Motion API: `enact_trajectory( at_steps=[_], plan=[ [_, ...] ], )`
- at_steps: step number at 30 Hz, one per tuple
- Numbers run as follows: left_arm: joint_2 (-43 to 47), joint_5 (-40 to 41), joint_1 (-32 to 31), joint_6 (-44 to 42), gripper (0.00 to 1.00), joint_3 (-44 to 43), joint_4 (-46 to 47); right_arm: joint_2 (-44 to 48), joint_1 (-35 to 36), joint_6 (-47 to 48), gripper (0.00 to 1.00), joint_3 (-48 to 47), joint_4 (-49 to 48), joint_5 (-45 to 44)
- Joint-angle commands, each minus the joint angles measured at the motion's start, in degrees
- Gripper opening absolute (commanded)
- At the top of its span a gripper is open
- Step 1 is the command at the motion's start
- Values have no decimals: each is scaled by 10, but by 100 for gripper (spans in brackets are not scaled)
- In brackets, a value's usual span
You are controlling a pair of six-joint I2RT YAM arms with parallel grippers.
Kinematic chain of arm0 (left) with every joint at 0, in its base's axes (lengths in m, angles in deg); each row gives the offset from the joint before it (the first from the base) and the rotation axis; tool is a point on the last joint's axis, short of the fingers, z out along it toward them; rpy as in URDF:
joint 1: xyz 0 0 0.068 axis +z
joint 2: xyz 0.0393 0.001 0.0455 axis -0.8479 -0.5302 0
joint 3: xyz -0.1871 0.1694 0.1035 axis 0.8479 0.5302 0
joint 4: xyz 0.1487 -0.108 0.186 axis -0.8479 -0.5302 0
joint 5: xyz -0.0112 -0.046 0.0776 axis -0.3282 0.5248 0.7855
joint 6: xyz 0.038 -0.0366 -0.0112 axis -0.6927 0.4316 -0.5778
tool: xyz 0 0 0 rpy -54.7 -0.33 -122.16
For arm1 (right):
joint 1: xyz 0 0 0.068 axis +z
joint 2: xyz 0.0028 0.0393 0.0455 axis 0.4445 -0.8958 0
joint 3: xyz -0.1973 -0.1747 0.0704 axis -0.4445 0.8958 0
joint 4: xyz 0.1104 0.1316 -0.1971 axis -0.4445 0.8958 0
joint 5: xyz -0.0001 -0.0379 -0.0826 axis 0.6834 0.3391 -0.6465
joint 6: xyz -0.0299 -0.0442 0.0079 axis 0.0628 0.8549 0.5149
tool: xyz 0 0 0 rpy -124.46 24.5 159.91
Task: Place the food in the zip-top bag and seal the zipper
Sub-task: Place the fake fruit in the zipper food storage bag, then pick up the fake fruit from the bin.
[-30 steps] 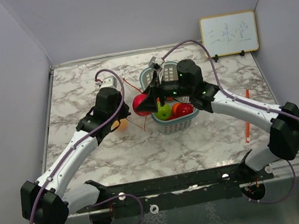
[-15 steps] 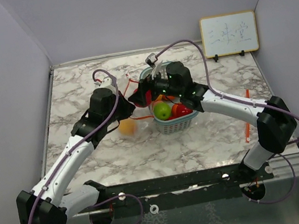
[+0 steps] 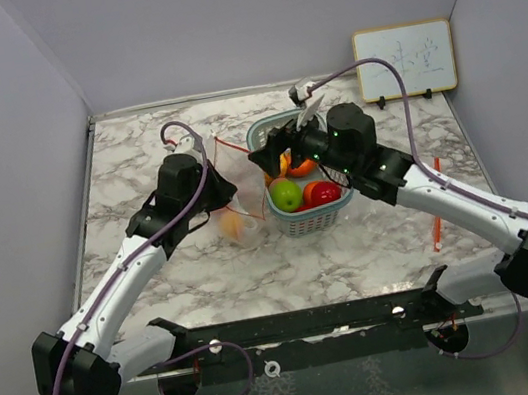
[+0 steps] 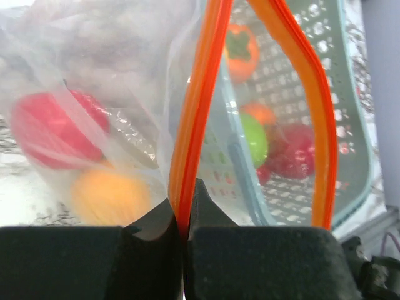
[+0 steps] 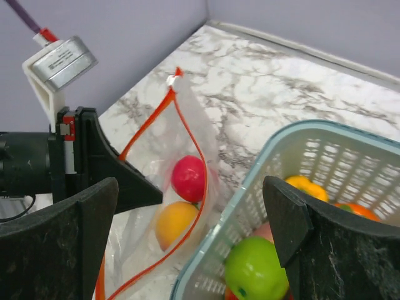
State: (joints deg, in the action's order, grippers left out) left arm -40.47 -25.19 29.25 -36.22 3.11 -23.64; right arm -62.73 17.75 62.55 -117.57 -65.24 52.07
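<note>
Pinching the zipper (image 4: 194, 125) with the left tool (image 4: 185, 212), beside the basket (image 3: 308, 218). Hovering over the basket with right tool (image 5: 190, 212) spread, food (image 5: 253, 269) below.

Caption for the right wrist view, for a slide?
Right gripper open over bag and basket; left gripper pinches zipper; red fruit and orange fruit inside bag.

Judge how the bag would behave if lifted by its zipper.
Probably floppy: the bag is thin crinkled film, pinched only at the zipper by the left gripper. Likely to sag and swing: the red fruit and orange fruit lie loose inside.
</note>
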Motion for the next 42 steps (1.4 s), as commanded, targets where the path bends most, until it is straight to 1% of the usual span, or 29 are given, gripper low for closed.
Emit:
enact_trajectory(
  at_steps=[1, 4, 6, 11, 14, 18, 20, 22, 23, 24, 26, 27, 28, 29, 32, 35, 39, 42],
  plan=[
    [18, 58, 8, -20, 0, -5, -20, 20, 1, 17, 100, -16, 133, -145],
    [33, 96, 10, -33, 0, -15, -33, 12, -2, 10, 100, -12, 179, -165],
    [38, 109, 11, -39, 0, -16, -36, -10, -5, -2, 100, -19, 212, -170],
    [41, 97, 13, -37, 0, -2, -27, -94, -8, -9, 96, -50, 278, -161],
    [45, 90, 13, -32, 0, 11, -21, -135, -8, -7, 96, -62, 290, -141],
    [48, 90, 15, -33, 0, 21, -20, -166, -8, -2, 95, -61, 293, -111],
    [48, 89, 15, -33, 0, 24, -18, -179, -8, 2, 93, -63, 298, -97],
    [46, 87, 16, -33, 0, 29, -15, -188, -8, 5, 87, -61, 298, -83],
    [46, 85, 16, -31, 0, 31, -13, -191, -8, 6, 82, -60, 299, -79],
    [46, 84, 17, -31, 0, 34, -11, -195, -8, 7, 74, -59, 297, -78],
    [45, 82, 18, -29, 0, 38, -8, -196, -9, 6, 52, -61, 298, -88],
    [44, 81, 18, -29, 0, 38, -8, -193, -9, 6, 43, -66, 302, -94],
    [44, 80, 18, -29, 0, 38, -7, -190, -10, 6, 37, -72, 306, -102],
    [43, 79, 18, -29, 0, 39, -6, -184, -10, 7, 33, -80, 311, -112],
    [39, 81, 20, -32, 0, 42, -2, -154, -10, 16, 26, -105, 318, -140],
    [35, 78, 21, -29, 0, 45, 2, -105, -10, 37, 25, -114, 297, -124],
    [38, 68, 21, -28, 0, 46, 4, -47, -10, 50, 25, -118, 249, -52],
    [43, 69, 21, -31, 0, 44, 2, -24, -10, 52, 24, -126, 207, 54]
  ],
)
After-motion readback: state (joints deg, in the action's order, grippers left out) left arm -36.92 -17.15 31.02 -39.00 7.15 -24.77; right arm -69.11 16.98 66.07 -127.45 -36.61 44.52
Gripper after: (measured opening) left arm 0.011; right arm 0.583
